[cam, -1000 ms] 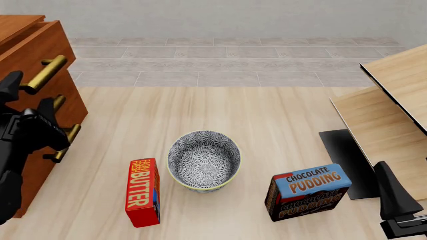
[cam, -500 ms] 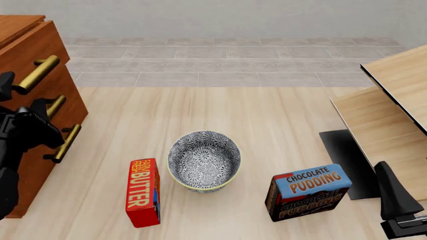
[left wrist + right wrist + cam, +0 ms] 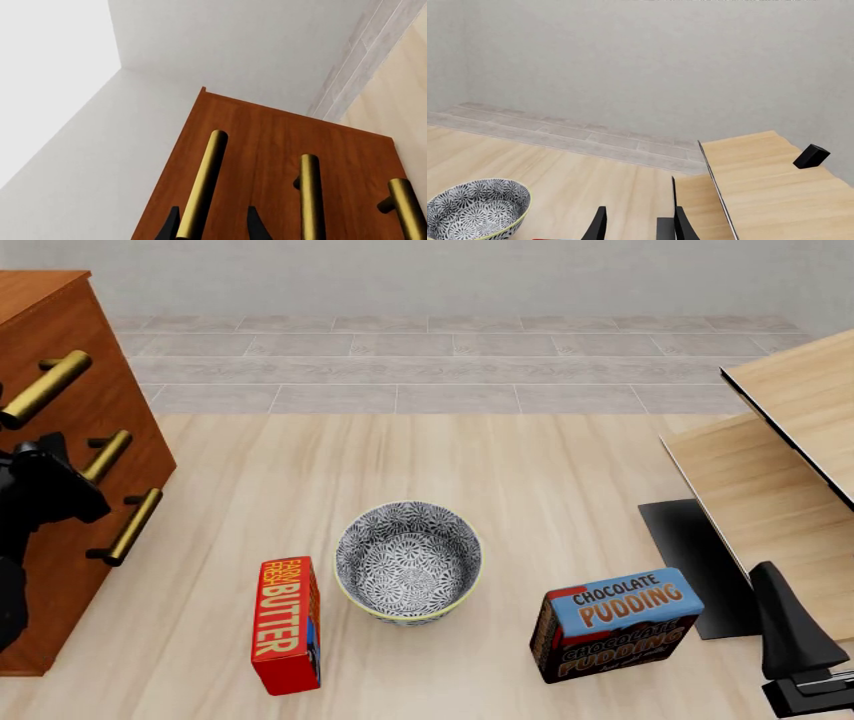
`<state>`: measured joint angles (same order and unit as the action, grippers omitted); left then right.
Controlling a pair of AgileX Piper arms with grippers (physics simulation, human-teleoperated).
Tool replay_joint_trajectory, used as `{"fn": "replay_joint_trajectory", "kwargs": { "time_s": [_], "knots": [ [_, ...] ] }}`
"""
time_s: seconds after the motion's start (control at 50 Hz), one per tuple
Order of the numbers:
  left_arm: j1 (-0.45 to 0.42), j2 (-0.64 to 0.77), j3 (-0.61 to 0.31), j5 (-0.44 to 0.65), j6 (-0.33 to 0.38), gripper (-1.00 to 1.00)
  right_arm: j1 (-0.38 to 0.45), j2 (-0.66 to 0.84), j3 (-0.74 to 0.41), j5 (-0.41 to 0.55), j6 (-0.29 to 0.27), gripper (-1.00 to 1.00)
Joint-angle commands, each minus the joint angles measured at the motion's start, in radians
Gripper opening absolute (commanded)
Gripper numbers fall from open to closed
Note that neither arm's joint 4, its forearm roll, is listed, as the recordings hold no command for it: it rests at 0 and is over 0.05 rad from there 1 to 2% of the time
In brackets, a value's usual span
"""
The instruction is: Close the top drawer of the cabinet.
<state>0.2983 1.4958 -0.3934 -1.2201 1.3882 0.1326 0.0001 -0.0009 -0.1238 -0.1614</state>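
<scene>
Cabinet: standing as a tall reddish-brown wooden chest of three drawers, serving as the landmark here.
Top drawer: sitting uppermost in the cabinet, reddish-brown front looking flush with the two below, so judging it shut or very nearly so.
Handle: showing as a brass cylindrical bar standing off the top drawer front on short posts.
Left gripper: hovering right at the cabinet front, black fingers spread apart and straddling the brass bar, not pinching it.
Right gripper: idling far from the cabinet, fingers parted with nothing between them, facing pale light-wood panels.
Handling: expecting a stiff, rigid wooden front sliding on rails, moderately heavy; smooth brass likely slippery.
Where to take hold: favouring a flat push on the front beside the bar, or on the bar mid-length, so the drawer runs straight without racking.
Clutter: lying clear of the cabinet, patterned ceramic bowl, red butter box, chocolate pudding box.
</scene>
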Motion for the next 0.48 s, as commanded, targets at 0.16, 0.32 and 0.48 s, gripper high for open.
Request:
{"fn": "replay_joint_trajectory", "kwargs": {
  "time_s": [0.16,0.32,0.48],
  "knots": [
    [0.086,0.059,-0.019,0.000,0.004,1.00,0.003,0.000,-0.001,-0.006,0.004,1.00],
    [0.097,-0.018,0.049,0.000,-0.008,1.00,0.002,0.000,0.000,-0.009,0.002,1.00],
    [0.077,-0.213,0.211,0.000,-0.106,1.00,0.006,0.000,0.000,-0.016,-0.012,1.00]
  ]
}}
